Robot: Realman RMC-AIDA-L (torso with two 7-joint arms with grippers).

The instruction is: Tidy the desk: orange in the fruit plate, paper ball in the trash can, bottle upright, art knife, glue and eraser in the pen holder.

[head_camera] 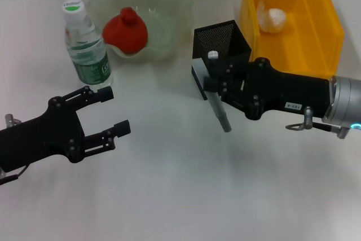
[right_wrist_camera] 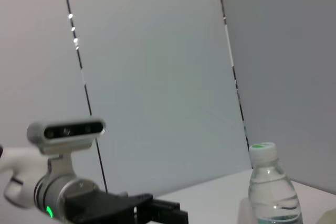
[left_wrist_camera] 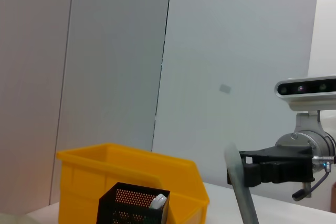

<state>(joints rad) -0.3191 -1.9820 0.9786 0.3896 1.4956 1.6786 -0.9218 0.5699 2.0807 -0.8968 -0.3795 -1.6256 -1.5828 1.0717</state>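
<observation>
One art knife (head_camera: 219, 110), middle partly hidden by right gripper (head_camera: 217, 86)

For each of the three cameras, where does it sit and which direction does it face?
Head view: above the desk, looking down; both grippers show, left gripper open, right gripper holding the grey art knife.
Left wrist view: low, facing across to the right arm; none of its own fingers show.
Right wrist view: low, facing the left arm and the bottle.
Shared: the head and left wrist views both show the pen holder and yellow bin.
</observation>
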